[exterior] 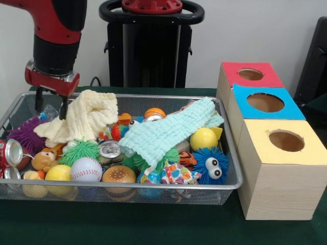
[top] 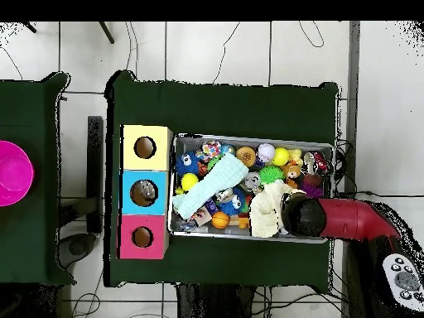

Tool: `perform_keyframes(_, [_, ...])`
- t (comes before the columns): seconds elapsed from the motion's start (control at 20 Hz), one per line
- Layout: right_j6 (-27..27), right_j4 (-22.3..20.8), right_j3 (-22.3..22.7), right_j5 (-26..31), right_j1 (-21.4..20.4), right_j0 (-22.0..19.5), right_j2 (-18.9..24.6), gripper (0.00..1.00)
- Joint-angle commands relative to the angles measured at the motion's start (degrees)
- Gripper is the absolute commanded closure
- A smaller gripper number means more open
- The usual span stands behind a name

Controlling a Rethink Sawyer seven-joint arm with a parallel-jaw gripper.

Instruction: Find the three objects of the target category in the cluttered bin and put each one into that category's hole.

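The wire mesh bin (exterior: 153, 195) is full of toys, balls and cans; it also shows in the overhead view (top: 248, 138). My gripper (exterior: 51, 105) hangs over the bin's far left corner, open and empty. Its fingers straddle a spot just left of a cream cloth (exterior: 82, 120). A mint cloth (exterior: 168, 132) lies across the middle of the pile. A baseball (exterior: 86, 169), a yellow ball (exterior: 203, 138), a small basketball (exterior: 154, 112) and a blue furry toy with eyes (exterior: 210, 166) lie around them. The red-topped box's hole (exterior: 250, 74) is empty. In the overhead view the arm (top: 315, 217) hides the gripper.
A blue-topped box (exterior: 265, 103) and a yellow-topped box (exterior: 286, 141) stand in a row with the red one, right of the bin. A crushed can (exterior: 110, 149) and a burger toy (exterior: 118, 175) lie near the bin's front. A pink bowl (top: 12, 172) sits on a neighbouring table.
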Motion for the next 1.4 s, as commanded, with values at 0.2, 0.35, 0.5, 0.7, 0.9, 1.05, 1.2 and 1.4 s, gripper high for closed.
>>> perform_keyframes(0.2, [-8.89, -4.28, -2.19, 7.33, -1.38, -1.77, -0.77, 0.00])
perform_keyframes(0.35, [-7.66, -5.50, -2.32, 5.56, 0.66, -1.98, -1.38, 0.00])
perform_keyframes(0.5, [-7.26, -6.25, -2.80, 5.23, 2.09, -2.03, -1.70, 0.00])
perform_keyframes(0.7, [-7.32, -7.04, -2.42, 5.46, 2.41, -2.40, -2.18, 0.00])
perform_keyframes(0.9, [-7.60, -7.14, -1.55, 5.67, 2.46, -3.19, -1.98, 0.00])
perform_keyframes(1.05, [-7.48, -7.25, -1.03, 6.06, 2.32, -3.23, -2.37, 0.00])
perform_keyframes(1.2, [-7.52, -7.13, -0.44, 6.08, 2.47, -3.63, -2.32, 0.00])
perform_keyframes(1.4, [-7.38, -5.93, 1.11, 5.25, 3.51, -5.27, -0.77, 0.00])
